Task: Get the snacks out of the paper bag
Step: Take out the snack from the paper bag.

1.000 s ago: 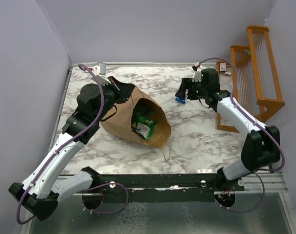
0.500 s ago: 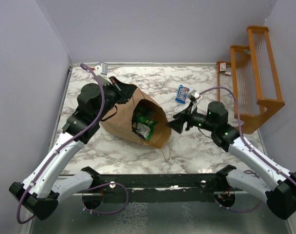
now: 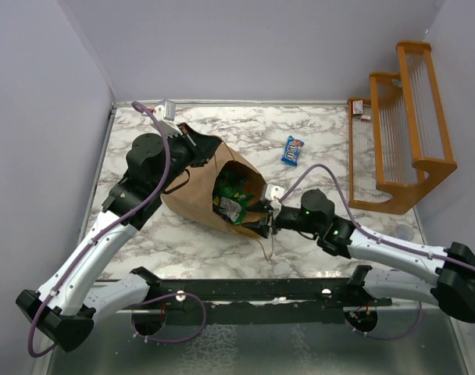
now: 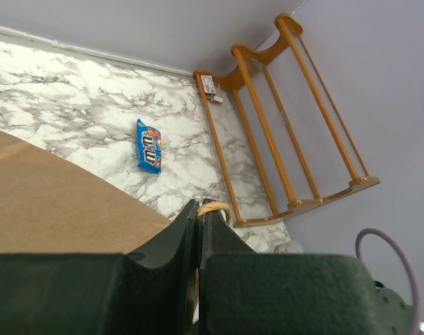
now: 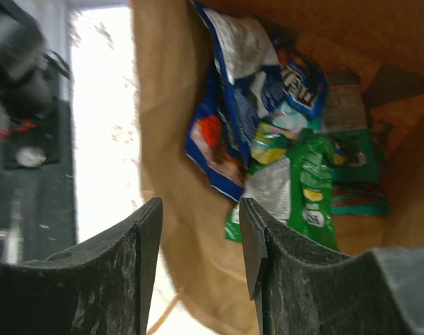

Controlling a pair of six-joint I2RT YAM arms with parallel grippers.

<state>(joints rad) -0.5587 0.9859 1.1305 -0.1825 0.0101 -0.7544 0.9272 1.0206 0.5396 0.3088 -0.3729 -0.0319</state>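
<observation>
Overhead, the paper bag (image 3: 192, 191) lay on its side on the marble bench (image 3: 253, 129). Its long axis ran on a diagonal, the closed end toward the far left and the open mouth toward the near right. The left hand (image 4: 199, 209) was pinched tight on a twisted handle (image 4: 213, 207) at the far edge of the bag's mouth, the tan loop showing between the fingertips.

The right hand (image 3: 261, 219) sat right at the near lip of the mouth, pointing into the bag. Its fingers (image 5: 146, 237) were spread apart with nothing between them. Past them, the right wrist view showed the snacks (image 5: 282, 139) heaped inside against the brown paper. A dark blue packet (image 5: 226, 132) lay across green packets (image 5: 313, 181).

One blue M&M's packet (image 3: 293, 150) lay flat on the bench outside the bag, well apart from it toward the far right. Its long axis ran roughly far to near. An orange wooden rack (image 3: 394, 133) stood at the right edge of the bench.
</observation>
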